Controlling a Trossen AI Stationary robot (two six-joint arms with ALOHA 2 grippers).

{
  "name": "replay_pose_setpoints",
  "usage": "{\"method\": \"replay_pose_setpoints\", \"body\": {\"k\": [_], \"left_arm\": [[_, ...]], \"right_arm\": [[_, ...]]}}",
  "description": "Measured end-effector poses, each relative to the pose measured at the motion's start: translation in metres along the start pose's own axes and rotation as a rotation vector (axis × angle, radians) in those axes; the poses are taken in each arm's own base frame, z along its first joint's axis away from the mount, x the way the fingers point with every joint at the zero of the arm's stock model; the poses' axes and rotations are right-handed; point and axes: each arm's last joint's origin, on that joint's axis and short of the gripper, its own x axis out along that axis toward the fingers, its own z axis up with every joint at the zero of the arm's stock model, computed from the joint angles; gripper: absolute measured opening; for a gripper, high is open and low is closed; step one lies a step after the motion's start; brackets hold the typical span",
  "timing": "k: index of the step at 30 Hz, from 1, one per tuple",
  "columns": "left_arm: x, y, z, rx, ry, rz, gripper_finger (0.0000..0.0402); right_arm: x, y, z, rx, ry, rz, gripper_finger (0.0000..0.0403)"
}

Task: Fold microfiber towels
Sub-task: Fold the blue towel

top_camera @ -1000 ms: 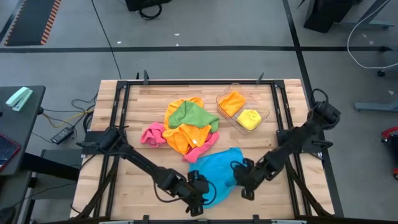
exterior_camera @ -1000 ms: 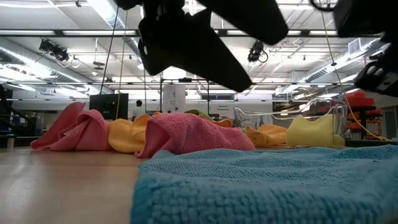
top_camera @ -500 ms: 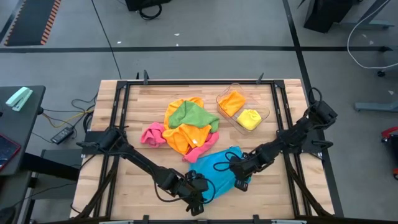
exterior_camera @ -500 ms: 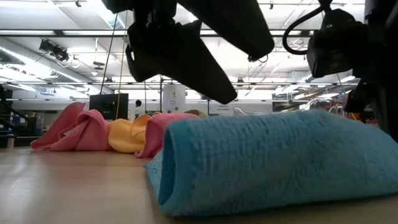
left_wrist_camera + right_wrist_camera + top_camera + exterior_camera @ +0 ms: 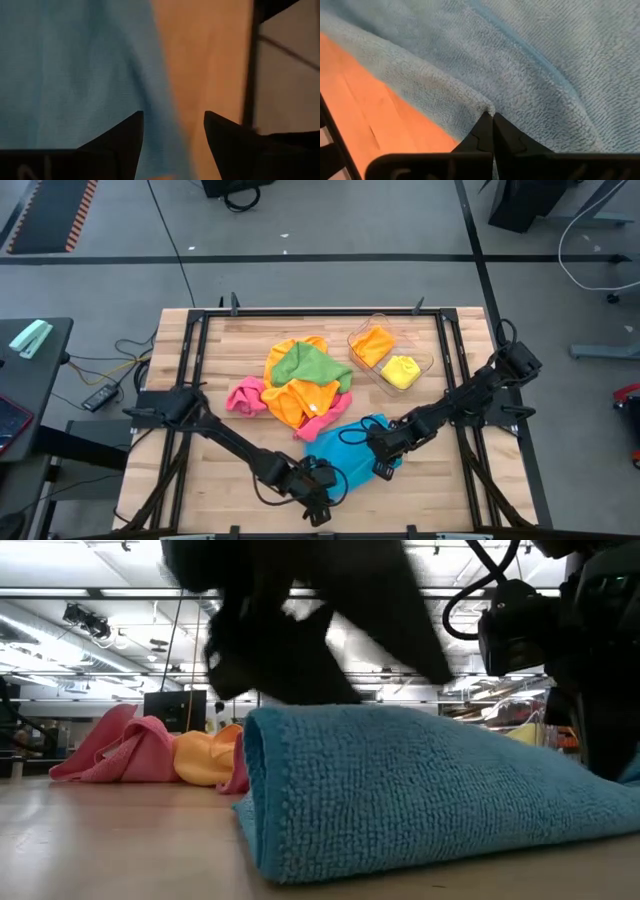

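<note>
Blue microfiber towel lies near the front of the slatted wooden surface, looped pile, folded over with a rounded edge. Behind it, a crumpled heap of towels. Right tool pinches the blue hem; left tool hovers, fingers spread.

- Even overhead light; the tabletop is bright, with soft shadows.
- Low view: ceiling lamps glare; the near arm is a dark, motion-blurred silhouette.
- Left wrist view is dim and blurred.
</note>
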Motion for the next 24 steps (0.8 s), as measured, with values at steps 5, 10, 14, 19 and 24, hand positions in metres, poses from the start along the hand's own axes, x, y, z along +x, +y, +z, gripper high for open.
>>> {"method": "replay_pose_setpoints", "body": {"k": [5,10,14,19,24], "left_arm": [[0.010,0.004,-0.007,0.004,0.036,0.010,0.0216],[0.010,0.004,-0.008,0.051,0.064,0.000,0.0184],[0.010,0.007,-0.010,0.056,0.150,-0.028,0.0111],[0.009,0.013,-0.006,0.040,0.230,-0.057,0.0014],[0.008,0.015,-0.004,0.033,0.242,-0.062,0.0026]], "right_arm": [[0.000,0.000,0.000,-0.008,0.004,0.004,0.0003],[0.000,0.000,0.000,-0.014,0.007,0.006,0.0003],[0.000,0.001,-0.001,-0.057,0.007,0.007,0.0005],[0.000,0.001,-0.002,-0.156,0.019,0.017,0.0032],[-0.007,0.004,-0.004,-0.324,0.023,0.050,0.0077]]}}
